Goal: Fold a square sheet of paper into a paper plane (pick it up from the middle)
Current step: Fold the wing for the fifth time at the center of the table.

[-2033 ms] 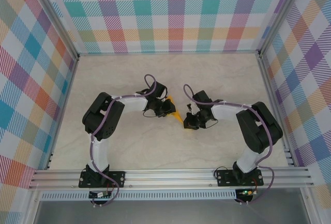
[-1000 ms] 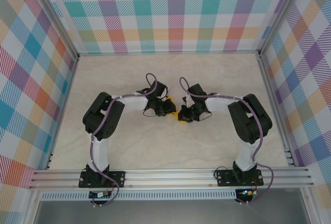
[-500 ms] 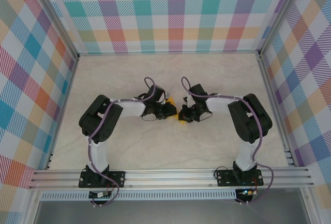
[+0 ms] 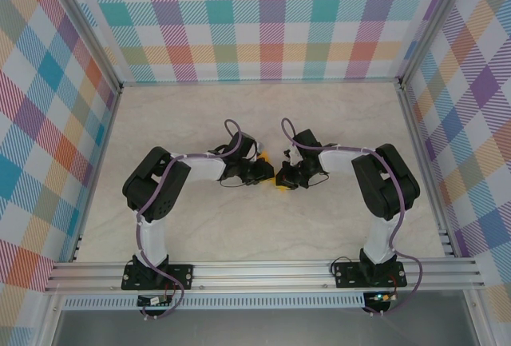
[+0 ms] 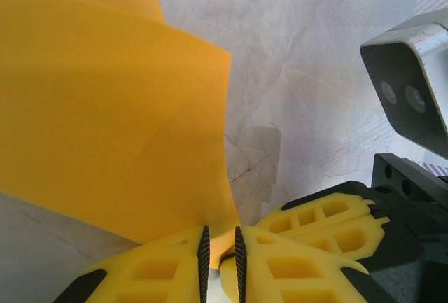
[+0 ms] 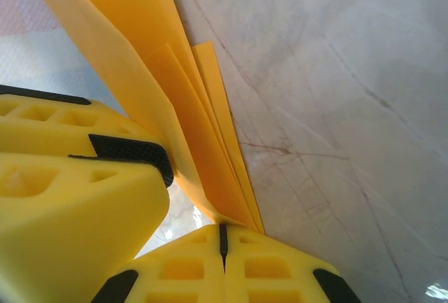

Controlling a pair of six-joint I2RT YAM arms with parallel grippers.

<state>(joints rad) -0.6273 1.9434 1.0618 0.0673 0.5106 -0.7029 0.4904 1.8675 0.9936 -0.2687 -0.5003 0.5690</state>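
Note:
The orange-yellow sheet of paper, folded into several layers, is held above the table's middle between both grippers. My left gripper is part open around the lower edge of the paper, which rises as a broad flap to the upper left. Seen from above, the left gripper nearly touches the right gripper. My right gripper is shut on the pointed bottom end of the layered paper. The left gripper's fingers press close beside it.
The marble-patterned tabletop lies beneath, with free room all round the grippers. Checked walls and aluminium rails enclose it. The right wrist's camera housing sits close in the left wrist view.
The right gripper swung left to the paper earlier. In the last second the left arm shifted slightly, the grippers staying close together. The right gripper is shut, the left part open.

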